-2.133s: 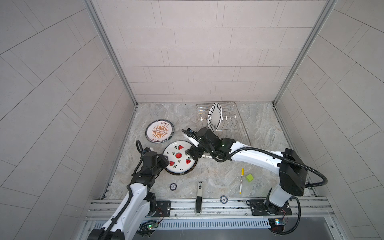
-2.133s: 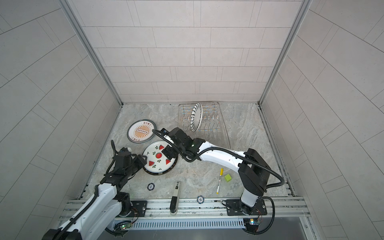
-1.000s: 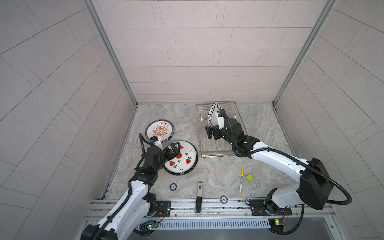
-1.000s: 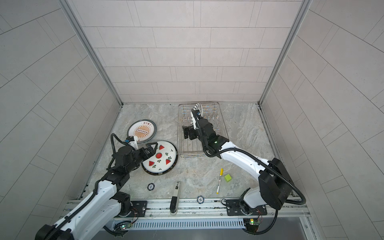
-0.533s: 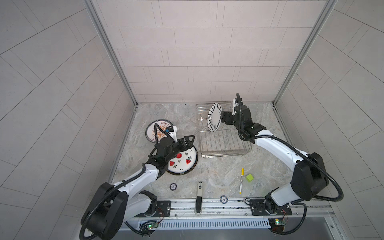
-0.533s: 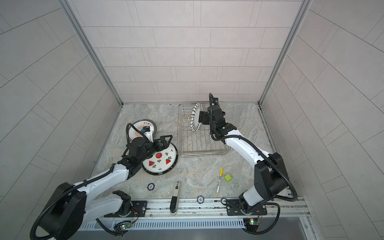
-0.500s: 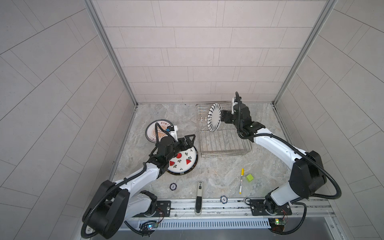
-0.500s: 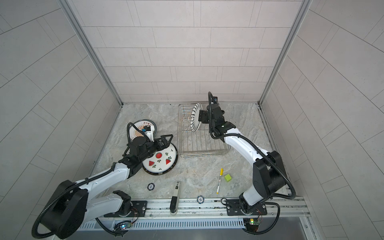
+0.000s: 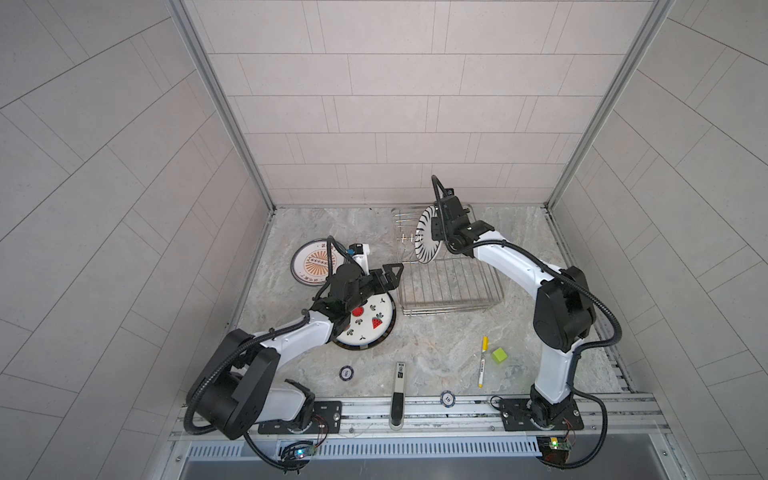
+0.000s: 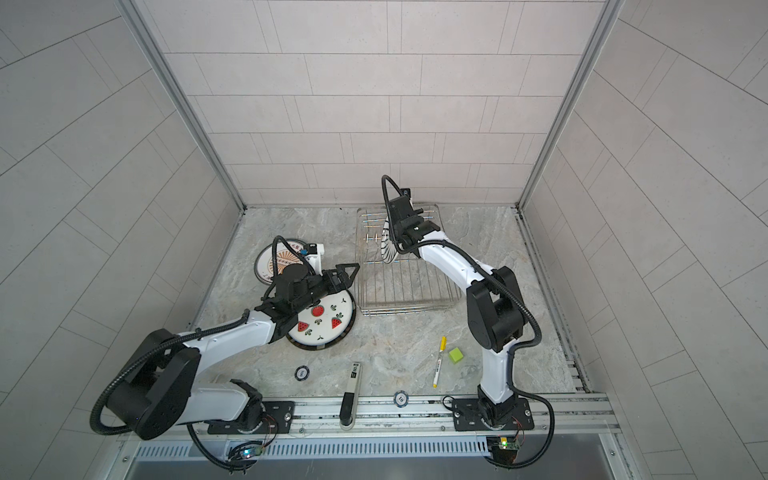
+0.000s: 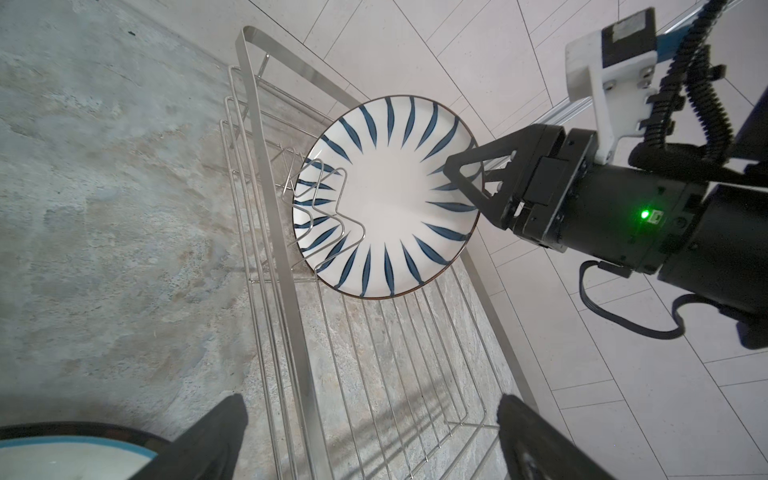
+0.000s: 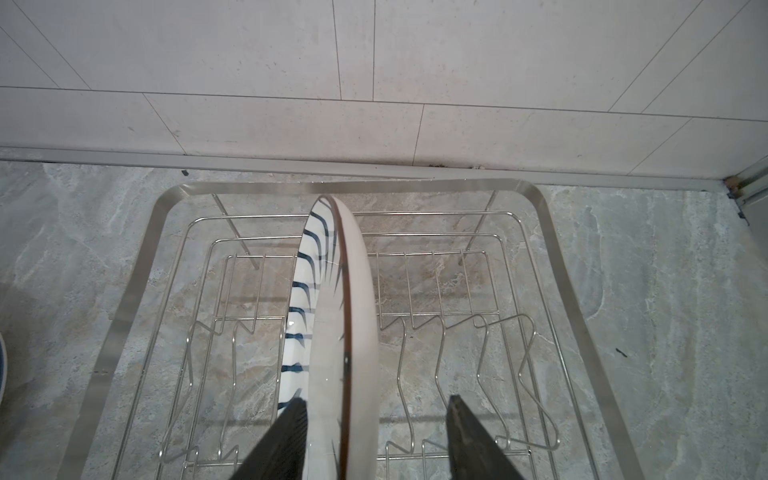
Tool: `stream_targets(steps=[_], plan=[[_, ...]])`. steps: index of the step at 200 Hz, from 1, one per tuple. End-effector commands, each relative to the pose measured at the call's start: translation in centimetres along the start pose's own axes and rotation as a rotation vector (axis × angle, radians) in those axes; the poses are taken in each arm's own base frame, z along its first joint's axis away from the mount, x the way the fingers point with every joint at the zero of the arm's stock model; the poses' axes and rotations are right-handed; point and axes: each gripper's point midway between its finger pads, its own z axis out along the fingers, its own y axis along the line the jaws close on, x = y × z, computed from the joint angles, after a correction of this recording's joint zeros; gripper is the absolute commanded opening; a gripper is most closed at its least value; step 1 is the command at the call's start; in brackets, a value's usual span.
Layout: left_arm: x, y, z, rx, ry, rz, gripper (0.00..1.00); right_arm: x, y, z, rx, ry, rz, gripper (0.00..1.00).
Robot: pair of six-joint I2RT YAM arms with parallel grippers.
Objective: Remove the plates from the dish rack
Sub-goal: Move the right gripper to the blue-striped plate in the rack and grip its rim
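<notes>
The left arm (image 9: 291, 338) and the right arm (image 9: 505, 259) both have glossy white link shells set between bulky matte black joint housings. Ribbed black cable conduit (image 11: 715, 116) runs alongside the links. The right gripper (image 11: 461, 166) has black fingers built as open triangular frames and a boxy black body with a lit green lamp (image 11: 644, 215). Above it sits a white camera bracket (image 11: 598, 70) with small screws. Both arms stand on black bolted base plates (image 9: 513, 415).

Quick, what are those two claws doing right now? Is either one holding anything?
Left gripper: open, holding nothing.
Right gripper: open, its fingers either side of the blue-striped plate, not yet clamped on it.
</notes>
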Motion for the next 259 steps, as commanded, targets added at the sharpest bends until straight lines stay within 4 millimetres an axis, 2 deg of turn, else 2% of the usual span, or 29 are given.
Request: stream_targets(steps=[1, 12, 27, 67, 91, 131, 150, 202, 218, 225, 259], plan=[[-0.6, -1.0, 0.4, 0.035, -0.018, 0.007, 1.00, -0.1, -0.6, 0.0, 0.084, 0.017, -0.037, 0.52], [-0.4, -1.0, 0.5, 0.042, -0.016, 0.001, 1.00, 0.0, -0.5, 0.2, 0.109, 0.020, -0.048, 0.49], [-0.3, -0.9, 0.6, 0.044, -0.013, -0.004, 1.00, 0.2, -0.5, 0.6, 0.121, 0.023, -0.052, 0.41], [-0.4, -1.3, 0.4, 0.055, -0.013, -0.004, 1.00, 0.3, -0.3, 0.9, 0.120, 0.024, -0.043, 0.40], [-0.6, -1.3, 0.0, 0.049, -0.022, -0.001, 1.00, 0.1, -0.4, 1.0, 0.138, 0.014, -0.053, 0.31], [-0.4, -1.4, -0.1, 0.059, -0.015, -0.004, 1.00, -0.1, -0.8, 0.6, 0.199, -0.013, -0.063, 0.29], [-0.3, -1.3, 0.0, 0.057, -0.013, -0.004, 1.00, -0.1, -0.7, 0.8, 0.193, -0.011, -0.067, 0.21], [-0.2, -1.1, -0.1, 0.054, -0.015, -0.008, 1.00, -0.3, -0.4, 0.5, 0.187, -0.017, -0.065, 0.20], [-0.1, -1.0, -0.2, 0.052, -0.015, -0.012, 1.00, -0.4, -0.1, 0.5, 0.171, -0.021, -0.063, 0.17], [-0.1, -1.0, -0.2, 0.052, -0.016, -0.022, 1.00, -0.6, -0.1, 0.4, 0.168, -0.026, -0.063, 0.12], [0.2, -1.6, -0.7, 0.091, -0.015, -0.030, 1.00, -1.3, 0.0, -0.3, 0.161, -0.050, -0.050, 0.12]])
